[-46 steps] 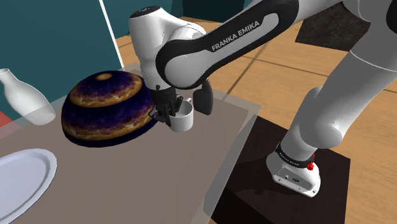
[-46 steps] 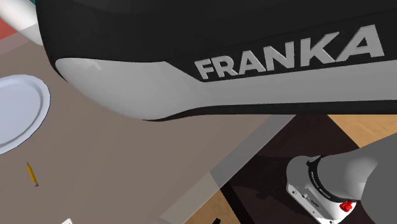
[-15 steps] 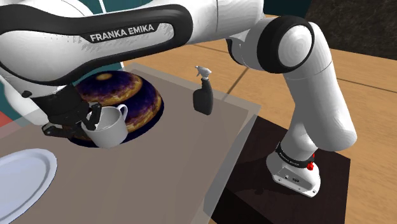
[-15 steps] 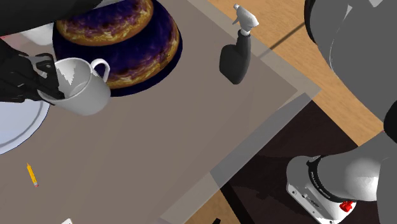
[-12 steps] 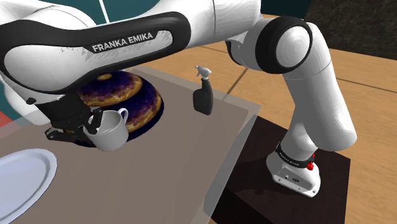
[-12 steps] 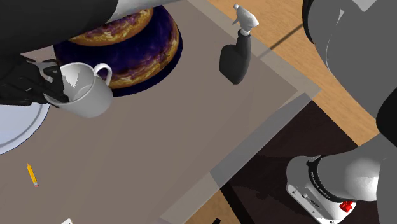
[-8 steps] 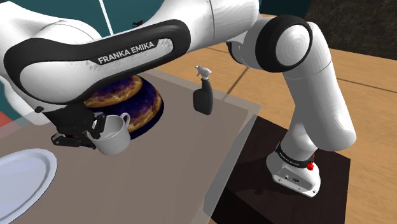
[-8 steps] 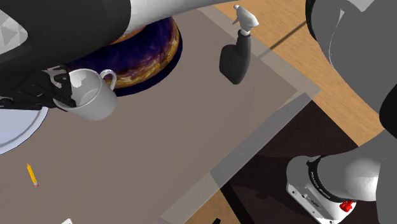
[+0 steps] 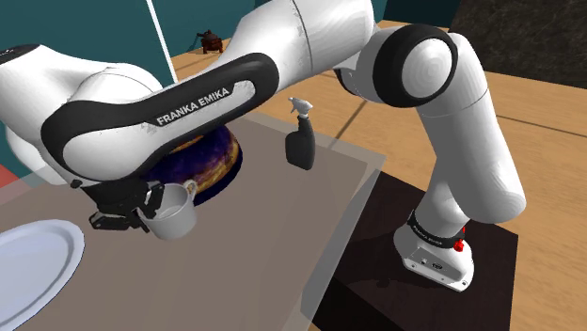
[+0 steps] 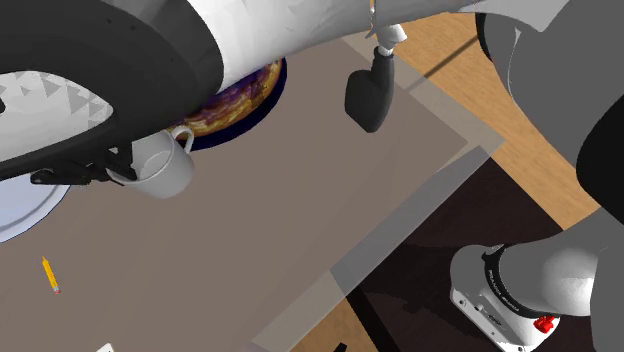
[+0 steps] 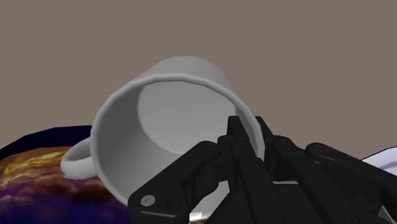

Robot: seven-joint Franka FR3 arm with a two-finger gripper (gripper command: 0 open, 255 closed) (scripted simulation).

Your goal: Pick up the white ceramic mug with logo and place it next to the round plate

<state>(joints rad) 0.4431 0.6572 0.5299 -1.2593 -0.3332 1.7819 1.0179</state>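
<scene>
A plain white mug (image 9: 176,214) hangs tilted a little above the grey tabletop, its handle toward the purple patterned dome (image 9: 209,160). My black gripper (image 9: 143,212) is shut on the mug's rim, one finger inside and one outside. In the second exterior view the mug (image 10: 162,167) sits just right of the gripper (image 10: 112,172). The round white plate (image 9: 33,268) lies on the table to the shoulder view's left of the mug, a short gap away; the plate (image 10: 22,218) is partly hidden by my arm. In the wrist view the gripper (image 11: 248,130) clasps the wall of the mug (image 11: 168,105). No logo shows on the mug.
A dark spray bottle (image 9: 300,143) stands near the table's far right edge. A pencil (image 10: 50,275) lies on the table (image 10: 260,230) below the plate. The dome (image 10: 245,95) sits behind the mug. My stand (image 9: 442,254) is at the lower right.
The arm has swung down and carried the mug lower toward the tabletop, drifting slightly right in both exterior views. The grip stays the same.
</scene>
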